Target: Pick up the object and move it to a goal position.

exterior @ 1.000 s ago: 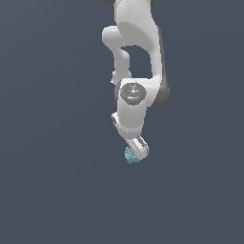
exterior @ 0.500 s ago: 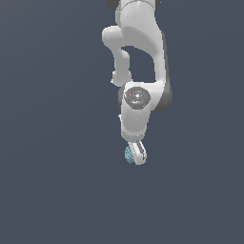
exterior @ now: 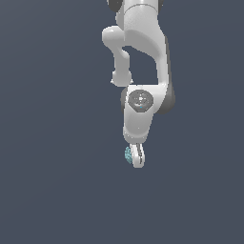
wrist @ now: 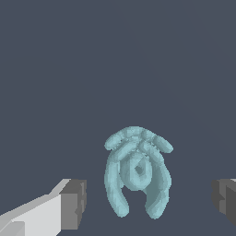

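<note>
The object (wrist: 137, 173) is a pale teal lumpy blob with rounded lobes. In the wrist view it lies between my two grey fingertip pads (wrist: 73, 204), with clear gaps on both sides, so neither pad touches it. My gripper (wrist: 150, 203) is open around it. In the exterior view only a sliver of the object (exterior: 127, 154) peeks out on the exterior view's left of the white fingers (exterior: 138, 156), at the lower end of the white arm (exterior: 142, 66). The gripper (exterior: 137, 158) hides the rest of it.
A plain dark grey-blue surface (exterior: 57, 190) fills both views. No other objects or edges show.
The gripper has turned and shifted slightly toward the exterior view's right, so it now covers more of the object. The object itself has stayed in place.
</note>
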